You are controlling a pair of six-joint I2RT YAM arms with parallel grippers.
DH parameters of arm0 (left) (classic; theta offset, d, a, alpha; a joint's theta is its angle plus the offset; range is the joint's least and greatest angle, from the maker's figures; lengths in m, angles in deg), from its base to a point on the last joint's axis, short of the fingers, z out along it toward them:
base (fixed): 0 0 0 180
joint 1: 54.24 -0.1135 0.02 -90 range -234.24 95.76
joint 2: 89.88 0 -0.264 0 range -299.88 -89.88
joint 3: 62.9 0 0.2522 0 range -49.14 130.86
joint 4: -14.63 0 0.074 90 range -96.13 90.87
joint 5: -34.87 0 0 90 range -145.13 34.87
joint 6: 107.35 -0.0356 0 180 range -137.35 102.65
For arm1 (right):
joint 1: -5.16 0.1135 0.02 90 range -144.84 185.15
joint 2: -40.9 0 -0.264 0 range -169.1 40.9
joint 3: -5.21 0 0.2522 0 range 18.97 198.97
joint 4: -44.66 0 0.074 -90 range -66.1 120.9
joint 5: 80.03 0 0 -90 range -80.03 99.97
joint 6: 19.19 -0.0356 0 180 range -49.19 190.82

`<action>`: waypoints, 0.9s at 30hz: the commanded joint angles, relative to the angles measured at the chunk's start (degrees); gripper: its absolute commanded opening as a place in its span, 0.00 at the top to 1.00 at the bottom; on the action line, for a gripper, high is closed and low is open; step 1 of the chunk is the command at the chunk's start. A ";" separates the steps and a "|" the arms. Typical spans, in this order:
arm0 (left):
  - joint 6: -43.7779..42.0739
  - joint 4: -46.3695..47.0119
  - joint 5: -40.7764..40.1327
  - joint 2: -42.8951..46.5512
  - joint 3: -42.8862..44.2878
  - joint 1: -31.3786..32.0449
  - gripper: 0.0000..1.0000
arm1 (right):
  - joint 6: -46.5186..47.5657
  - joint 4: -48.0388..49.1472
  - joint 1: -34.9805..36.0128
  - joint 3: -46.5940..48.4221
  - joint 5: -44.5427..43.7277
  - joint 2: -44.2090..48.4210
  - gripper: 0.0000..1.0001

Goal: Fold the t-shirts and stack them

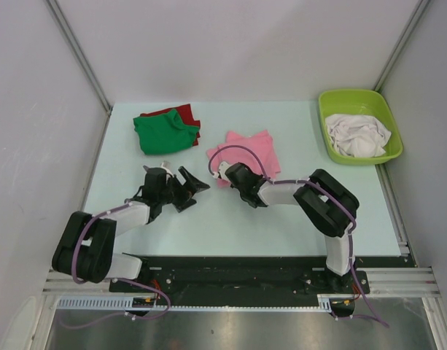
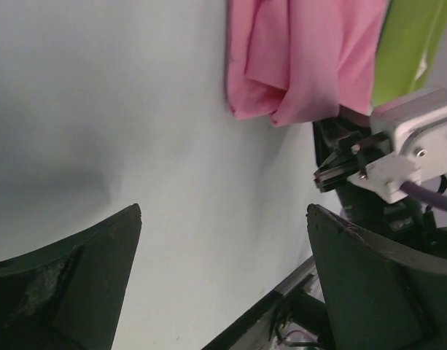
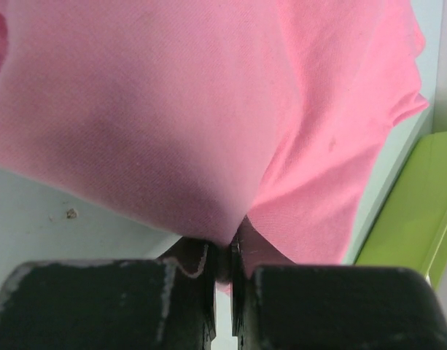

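Two arms reach over the tabletop (image 1: 208, 226): the right gripper (image 1: 222, 173) has its jaws clamped on the near edge of the folded pink t-shirt (image 1: 249, 149) at mid-table, probably to adjust or fold it where it lies, while the left gripper (image 1: 192, 191) moves beside it, jaws wide apart.

Shirt stack (image 1: 167, 130) left, tub (image 1: 352, 93) right, shirt (image 1: 249, 148) between

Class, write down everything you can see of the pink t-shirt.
The pink t-shirt looks like soft, matte cotton, folded into a rough, slightly rumpled square with layered edges. It lies on the pale table, near its middle. The right end effector is shut on its near edge, pinching a fold of cloth between its fingers. No label or print can be made out.
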 commanded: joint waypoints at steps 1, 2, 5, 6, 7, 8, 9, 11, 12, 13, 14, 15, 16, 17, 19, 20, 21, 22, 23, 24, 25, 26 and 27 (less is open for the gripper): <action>9.07 17.21 2.05 -5.64 -0.11 2.30 0.00 | -2.01 -3.02 -0.11 0.43 1.06 3.87 1.00; 10.03 18.71 1.69 -6.88 -0.20 2.74 0.00 | -2.18 -3.37 -0.11 0.51 1.06 3.96 1.00; 16.95 28.80 2.12 -12.59 -2.04 4.06 0.00 | -2.79 -3.81 -0.29 0.43 0.89 4.93 1.00; 18.38 34.66 2.48 -14.61 -2.83 4.50 0.00 | -2.97 -3.81 -0.37 0.43 0.89 5.63 1.00; 19.78 37.24 2.83 -17.85 -3.10 4.59 0.00 | -3.23 -3.81 -0.29 0.43 1.06 5.98 1.00; 21.71 40.92 3.53 -19.45 -3.28 4.77 0.00 | -3.50 -3.73 -0.29 0.43 1.24 6.25 1.00; 22.34 42.00 3.54 -20.77 -3.37 5.20 0.00 | -3.50 -3.73 -0.29 0.51 1.24 6.68 1.00; 23.05 43.50 3.19 -23.41 -3.37 5.56 0.00 | -3.50 -3.73 -0.20 0.51 1.06 6.95 1.00; 23.14 43.86 2.84 -24.03 -3.28 6.08 0.00 | -3.50 -3.73 -0.11 0.43 1.06 7.04 1.00; 23.23 44.12 2.57 -24.73 -3.28 6.26 0.00 | -3.59 -3.81 0.06 0.43 1.15 7.39 1.00; 23.57 45.17 2.57 -26.39 -3.02 6.35 0.00 | -3.59 -3.81 0.06 0.51 0.98 7.57 1.00; 24.01 46.31 2.48 -27.54 -2.67 6.53 0.00 | -3.68 -3.73 0.15 0.43 1.06 7.83 1.00; 24.63 47.63 2.65 -28.68 -2.40 6.61 0.00 | -3.76 -3.81 0.24 0.43 1.06 8.18 1.00; 26.11 50.08 2.74 -30.95 -2.14 6.70 0.00 | -3.85 -3.73 0.59 0.43 1.06 8.36 1.00; 27.35 52.29 2.66 -32.90 -1.61 6.88 0.00 | -3.85 -3.73 0.68 0.43 0.89 8.62 1.00; 28.40 53.60 2.48 -33.95 -1.17 6.97 0.00 | -3.94 -5.47 0.94 0.43 0.80 8.80 1.00; 28.93 54.40 2.13 -35.62 -0.82 7.14 0.00 | -3.94 -5.57 1.03 0.43 0.71 8.97 1.00; 29.37 55.19 1.96 -36.68 -0.47 7.23 0.01 | -3.94 -5.74 1.29 0.43 0.71 9.15 1.00; 30.51 57.11 1.78 -37.56 0.14 7.32 0.00 | -4.03 -5.75 1.38 0.43 0.62 9.41 1.00; 31.13 58.09 1.60 -39.40 0.58 7.67 0.00 | -4.11 -5.92 1.47 0.43 0.62 9.50 1.00; 31.57 59.06 1.69 -40.20 1.11 7.67 0.00 | -4.55 -6.10 1.47 0.43 0.62 9.59 1.00; 32.88 60.89 1.78 -41.16 2.07 7.84 0.01 | -4.82 -6.45 1.56 0.43 0.62 9.85 1.00; 33.59 61.78 1.78 -42.04 2.60 8.19 0.00 | -4.91 -6.54 1.82 0.43 0.62 9.85 1.00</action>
